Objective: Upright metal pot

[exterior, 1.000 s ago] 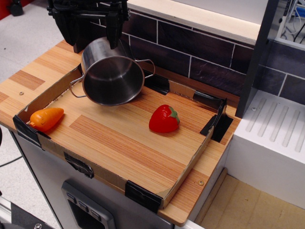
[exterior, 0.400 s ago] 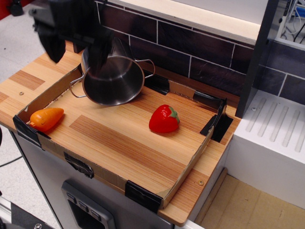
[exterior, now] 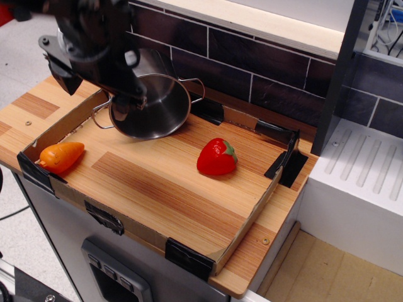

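Note:
The metal pot (exterior: 158, 108) is shiny steel with two wire loop handles. It lies tilted at the back left of the wooden tray (exterior: 245, 228), its mouth facing front and slightly up. My black gripper (exterior: 101, 93) hangs low over the pot's left side and hides that part. Its jaws stand wide apart. One finger (exterior: 65, 74) is outside the pot on the left, the other finger (exterior: 136, 93) is in front of the pot's rim. I cannot tell if either touches the pot.
A red toy strawberry (exterior: 217, 157) lies mid-tray and an orange toy carrot (exterior: 61, 156) in the front left corner. Low cardboard walls ring the tray. A dark tiled wall (exterior: 252, 69) runs behind. A white appliance (exterior: 365, 182) stands to the right.
The gripper has come down and to the left, from above the pot to beside and in front of its left rim. The pot has hardly moved.

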